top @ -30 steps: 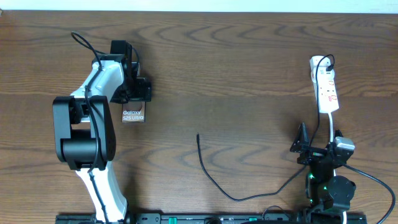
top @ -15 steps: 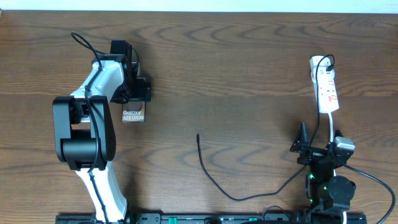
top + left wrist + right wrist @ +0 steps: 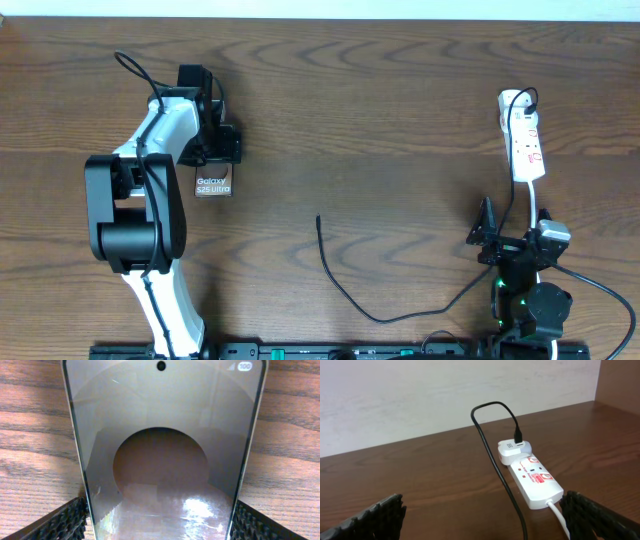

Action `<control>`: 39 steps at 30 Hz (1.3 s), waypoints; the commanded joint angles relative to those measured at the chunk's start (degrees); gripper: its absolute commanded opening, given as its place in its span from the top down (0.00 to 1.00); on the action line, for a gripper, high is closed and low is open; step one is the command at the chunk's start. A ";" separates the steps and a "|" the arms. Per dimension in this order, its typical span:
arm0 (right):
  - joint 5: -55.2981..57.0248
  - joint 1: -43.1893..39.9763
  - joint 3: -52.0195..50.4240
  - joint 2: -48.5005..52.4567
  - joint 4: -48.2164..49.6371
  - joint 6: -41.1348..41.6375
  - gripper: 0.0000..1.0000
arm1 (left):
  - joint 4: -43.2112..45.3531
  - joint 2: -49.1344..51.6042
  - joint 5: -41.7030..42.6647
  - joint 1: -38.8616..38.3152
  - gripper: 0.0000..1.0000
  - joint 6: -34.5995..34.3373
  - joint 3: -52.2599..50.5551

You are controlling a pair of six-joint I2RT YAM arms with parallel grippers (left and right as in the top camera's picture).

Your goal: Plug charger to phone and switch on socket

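The phone (image 3: 213, 185) shows its "Galaxy S25 Ultra" text at the left of the table. My left gripper (image 3: 218, 148) is shut on its two long edges. In the left wrist view the phone (image 3: 162, 435) fills the space between my fingertips (image 3: 65, 522) of the left gripper (image 3: 160, 527). The white socket (image 3: 523, 135) lies at the far right. The charger cable (image 3: 345, 295) runs from an adapter (image 3: 512, 451) on the socket (image 3: 535, 477) and ends in a loose tip (image 3: 318, 218) mid-table. My right gripper (image 3: 487, 235) is open and empty, below the socket, as its own view (image 3: 487, 520) shows.
The socket's white cord (image 3: 538, 205) runs toward my right arm's base. A thick black robot cable (image 3: 590, 285) loops at the front right. The table's back edge meets a pale wall (image 3: 445, 390).
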 commanded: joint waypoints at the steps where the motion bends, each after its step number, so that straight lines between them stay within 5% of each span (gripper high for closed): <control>1: 0.63 0.46 -0.07 -0.35 -0.24 -0.63 0.01 | -0.31 0.11 -0.52 0.24 0.16 -0.28 -1.53; 39: 0.63 0.46 -0.07 -0.35 -0.24 -0.63 0.01 | -0.37 0.11 -0.52 0.24 0.20 -0.28 -1.53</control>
